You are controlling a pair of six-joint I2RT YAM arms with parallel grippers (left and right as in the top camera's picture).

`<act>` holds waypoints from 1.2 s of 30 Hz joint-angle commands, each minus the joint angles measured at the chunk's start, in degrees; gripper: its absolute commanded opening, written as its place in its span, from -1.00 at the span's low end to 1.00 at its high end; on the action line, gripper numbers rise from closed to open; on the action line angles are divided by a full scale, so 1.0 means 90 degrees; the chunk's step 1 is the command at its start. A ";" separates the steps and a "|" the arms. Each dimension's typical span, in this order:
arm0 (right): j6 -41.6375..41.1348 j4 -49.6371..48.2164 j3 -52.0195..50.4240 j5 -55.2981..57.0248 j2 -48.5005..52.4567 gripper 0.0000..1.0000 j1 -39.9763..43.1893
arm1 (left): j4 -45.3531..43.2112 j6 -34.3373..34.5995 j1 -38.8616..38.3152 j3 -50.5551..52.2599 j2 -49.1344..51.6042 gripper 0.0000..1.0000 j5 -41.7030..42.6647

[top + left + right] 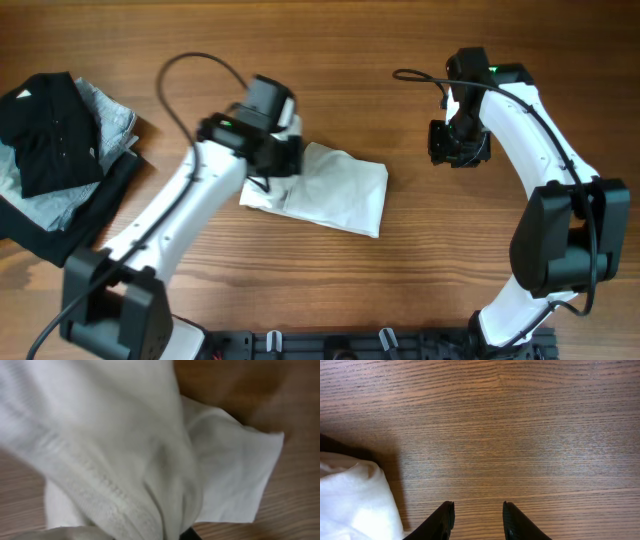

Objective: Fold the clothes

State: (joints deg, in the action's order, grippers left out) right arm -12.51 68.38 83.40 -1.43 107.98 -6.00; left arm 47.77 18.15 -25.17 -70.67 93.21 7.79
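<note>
The clothes [340,192], a white T-shirt, lie folded into a small rectangle at the middle of the table; no lettering shows. My left gripper [281,163] is at the shirt's upper left corner. In the left wrist view, gathered white fabric [125,435] fills the frame, runs down into the jaws and hides them; the gripper is shut on it. My right gripper [459,148] hangs over bare wood to the right of the shirt. Its fingers [443,519] stand apart with nothing between them [477,516], and a bit of the white shirt [350,502] shows at lower left.
A pile of black and light grey garments [60,150] lies at the table's far left edge. A black rail [380,345] runs along the front edge. Bare wooden table [420,260] lies between the arms.
</note>
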 commanded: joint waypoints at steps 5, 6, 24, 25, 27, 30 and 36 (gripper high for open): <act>0.0221 0.0034 0.0124 -0.0010 -0.0168 -0.24 0.0007 | -0.0041 0.0398 -0.0969 -0.0102 0.0350 -0.76 -0.0085; 0.0226 0.0034 0.0124 -0.0010 -0.0168 -0.24 0.0007 | -0.0039 0.0410 -0.1005 -0.0104 0.0347 -0.76 -0.0027; 0.0719 -0.0124 -0.0238 -0.0731 -0.0165 -0.45 -0.0022 | 0.0420 0.0515 -0.0738 -0.1413 0.0311 -0.79 -0.0474; 0.0721 -0.0194 -0.0321 -0.0777 -0.0165 -0.45 -0.0029 | 0.0454 0.0512 -0.0738 -0.1411 0.0313 -0.79 -0.0474; 0.0726 -0.0299 -0.0449 -0.0850 -0.0165 -0.44 -0.0041 | 0.0597 0.0515 -0.0816 -0.1411 0.0362 -0.78 -0.0464; 0.0724 -0.0347 -0.0476 -0.0850 -0.0165 -0.42 -0.0046 | 0.0680 0.0515 -0.0954 -0.1409 0.0447 -0.75 -0.0423; 0.0721 -0.0374 -0.0476 -0.0850 -0.0165 -0.42 -0.0046 | 0.0675 0.0517 -0.1319 -0.1399 0.0758 -0.73 -0.0340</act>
State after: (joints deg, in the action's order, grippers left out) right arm -7.18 65.21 79.64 -7.92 107.98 -6.11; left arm 53.84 22.24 -35.11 -82.59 97.62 4.32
